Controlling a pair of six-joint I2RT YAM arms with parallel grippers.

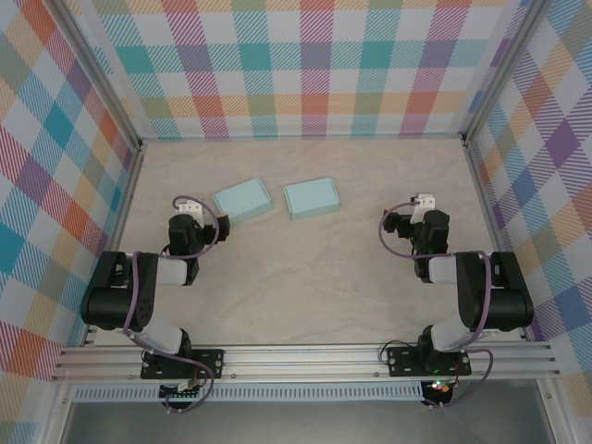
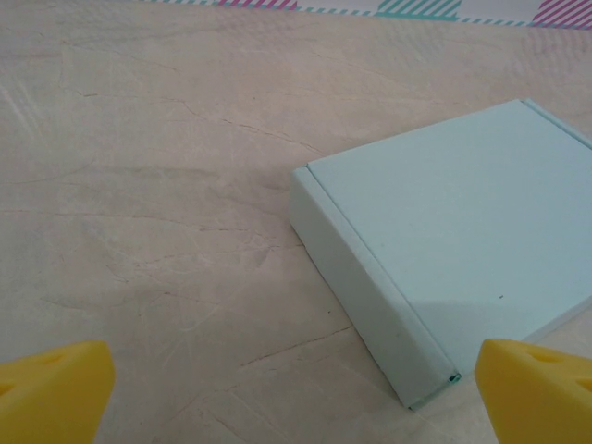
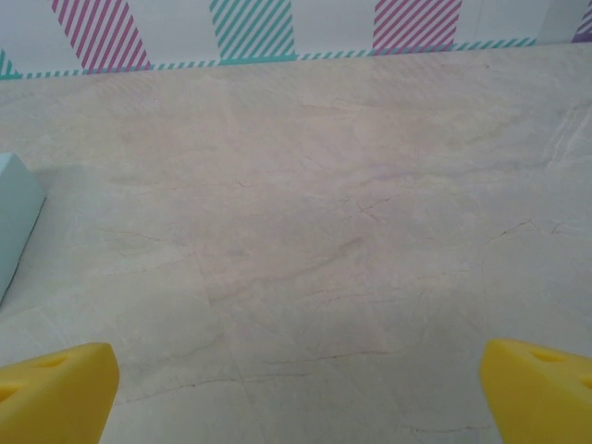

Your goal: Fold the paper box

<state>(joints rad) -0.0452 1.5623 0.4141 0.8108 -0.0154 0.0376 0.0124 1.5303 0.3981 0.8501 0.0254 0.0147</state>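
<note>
Two flat, closed pale blue paper boxes lie side by side on the table's far half, the left box (image 1: 242,200) and the right box (image 1: 312,197). My left gripper (image 1: 190,207) rests low just left of the left box and is open. In the left wrist view that box (image 2: 462,240) lies ahead and to the right of the left gripper (image 2: 305,393), with its near corner close to the right yellow fingertip (image 2: 541,388). My right gripper (image 1: 424,203) is open, well to the right of the right box. A corner of that box (image 3: 14,222) shows at the left edge of the right wrist view, and bare table lies between the right gripper's (image 3: 301,393) fingers.
The beige marbled tabletop (image 1: 314,277) is walled on three sides by plaid panels (image 1: 305,65). Both arm bases are bolted to the aluminium rail (image 1: 305,356) at the near edge. Open table lies between the two arms.
</note>
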